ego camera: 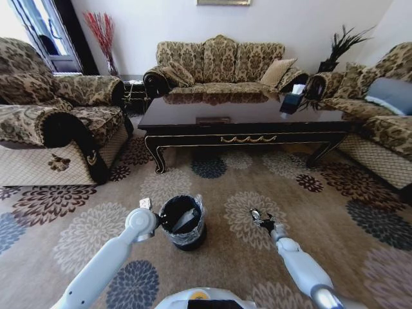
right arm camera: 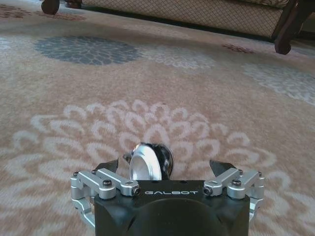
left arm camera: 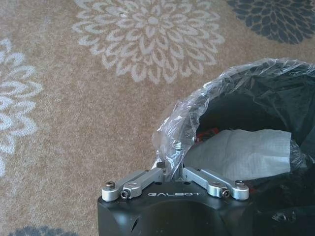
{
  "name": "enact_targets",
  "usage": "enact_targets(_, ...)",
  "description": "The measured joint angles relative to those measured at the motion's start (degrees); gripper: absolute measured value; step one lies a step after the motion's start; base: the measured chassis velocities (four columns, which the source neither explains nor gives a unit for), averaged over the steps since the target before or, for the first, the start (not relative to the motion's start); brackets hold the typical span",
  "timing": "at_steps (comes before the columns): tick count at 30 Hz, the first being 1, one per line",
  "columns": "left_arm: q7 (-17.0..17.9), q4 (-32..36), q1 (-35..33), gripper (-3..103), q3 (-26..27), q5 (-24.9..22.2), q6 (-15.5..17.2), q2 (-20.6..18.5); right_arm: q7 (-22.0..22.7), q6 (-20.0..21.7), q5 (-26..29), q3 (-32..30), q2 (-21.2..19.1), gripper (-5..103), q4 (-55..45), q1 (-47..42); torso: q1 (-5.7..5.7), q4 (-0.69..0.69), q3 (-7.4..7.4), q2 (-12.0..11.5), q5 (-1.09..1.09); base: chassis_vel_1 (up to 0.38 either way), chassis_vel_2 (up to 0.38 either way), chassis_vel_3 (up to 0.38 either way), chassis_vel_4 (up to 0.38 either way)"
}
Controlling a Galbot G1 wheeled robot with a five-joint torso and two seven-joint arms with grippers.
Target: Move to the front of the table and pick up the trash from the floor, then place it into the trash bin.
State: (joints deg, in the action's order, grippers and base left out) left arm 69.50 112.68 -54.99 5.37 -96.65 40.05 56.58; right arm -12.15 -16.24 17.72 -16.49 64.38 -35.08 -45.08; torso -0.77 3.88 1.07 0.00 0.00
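Note:
The black trash bin [ego camera: 182, 225] with its clear liner stands on the flowered floor [ego camera: 335, 219], in front of the dark table [ego camera: 193, 137]. A flat white paper piece [left arm camera: 241, 152] lies inside the bin, with a red scrap [left arm camera: 209, 132] beside it. My left gripper [left arm camera: 172, 166] is shut, its tips at the liner's crinkled rim [left arm camera: 177, 123]; in the head view the left gripper [ego camera: 147, 205] sits at the bin's left side. My right gripper [right arm camera: 165, 164] is low over the carpet and open, with a tiny round silver-and-black item [right arm camera: 145, 167] between its fingers; both also show in the head view, gripper [ego camera: 262, 221] and item [ego camera: 255, 214].
Patterned sofas flank the table: an armchair [ego camera: 58, 122] on the left, a couch [ego camera: 222, 64] behind, another sofa [ego camera: 380, 116] on the right. A dark box [ego camera: 291, 102] sits on the table. Open carpet spreads around the bin and both arms.

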Motion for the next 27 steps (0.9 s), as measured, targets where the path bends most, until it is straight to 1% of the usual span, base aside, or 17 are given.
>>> enact_targets(4, 0.0, 0.0, 0.05, 0, 0.07, 0.0, -0.02, -0.06, 0.02, -0.01, -0.82, 0.68, 0.47, 100, 2.04, 2.2, 0.0, -0.01, 0.0, 0.0, 0.0, 0.0, 0.0, 0.0, 0.0)
enact_targets(8, 0.0, -0.01, 0.0, 0, 0.35, 0.03, -0.02, -0.04, -0.15, 0.14, -1.9, 1.07, 0.77, 79, 3.66, 3.57, 0.0, 0.0, 0.0, 0.0, 0.0, 0.0, 0.0, 0.0, 0.0)
enact_targets(10, -0.01, -0.05, -0.02, 0, 0.37, 0.02, -0.03, 0.01, -0.21, 0.2, -2.02, 1.09, 0.85, 79, 3.81, 3.7, 0.0, 0.0, 0.0, 0.0, 0.0, 0.0, 0.0, 0.0, 0.0)
enact_targets(13, -0.03, -0.21, -0.01, 0, 0.41, 0.09, -0.02, 0.22, -0.39, 0.32, -2.89, 1.12, 1.05, 63, 4.26, 3.73, 0.0, 0.0, 0.0, 0.0, 0.0, 0.0, 0.0, 0.0, 0.0)
enact_targets(14, -0.03, -0.21, -0.01, 0, 0.41, 0.09, -0.02, 0.22, -0.39, 0.32, -2.89, 1.12, 1.05, 63, 4.26, 3.73, 0.0, 0.0, 0.0, 0.0, 0.0, 0.0, 0.0, 0.0, 0.0)
enact_targets(15, -0.04, -0.22, 0.0, 0, 0.42, 0.11, -0.02, 0.31, -0.43, 0.34, -3.5, 1.04, 1.16, 57, 4.36, 3.57, 0.0, 0.0, 0.0, 0.0, -0.01, 0.0, 0.0, 0.0, 0.0)
enact_targets(16, -0.06, -0.23, 0.01, 0, 0.42, 0.12, -0.02, 0.41, -0.42, 0.33, -3.74, 0.89, 1.3, 57, 4.38, 3.39, 0.0, 0.0, 0.0, 0.0, 0.0, 0.0, 0.0, 0.0, 0.0)
enact_targets(19, -0.13, -0.27, 0.17, 0, 0.42, 0.12, 0.01, 0.59, -0.43, 0.26, -3.85, 0.55, 1.47, 43, 3.78, 2.73, 0.01, -0.01, -0.02, 0.0, -0.04, 0.0, 0.0, 0.0, 0.0)
enact_targets(20, -0.13, -0.27, 0.17, 0, 0.42, 0.12, 0.01, 0.59, -0.43, 0.26, -3.85, 0.55, 1.47, 43, 3.78, 2.73, 0.01, -0.01, -0.02, 0.0, -0.04, 0.0, 0.0, 0.0, 0.0)
enact_targets(22, -0.13, -0.33, 0.23, 0, 0.42, 0.16, 0.01, 0.61, -0.38, 0.33, -3.72, 0.23, 1.45, 39, 3.11, 2.18, 0.01, -0.01, -0.02, 0.01, -0.04, 0.0, 0.0, 0.0, 0.0)
enact_targets(27, -0.22, -0.34, 0.16, 0, 0.49, 0.19, 0.05, 0.74, -0.21, 0.71, -3.54, -0.06, 1.05, 39, 0.96, 0.55, 0.01, 0.0, -0.02, 0.01, -0.02, 0.0, 0.0, 0.0, 0.0)
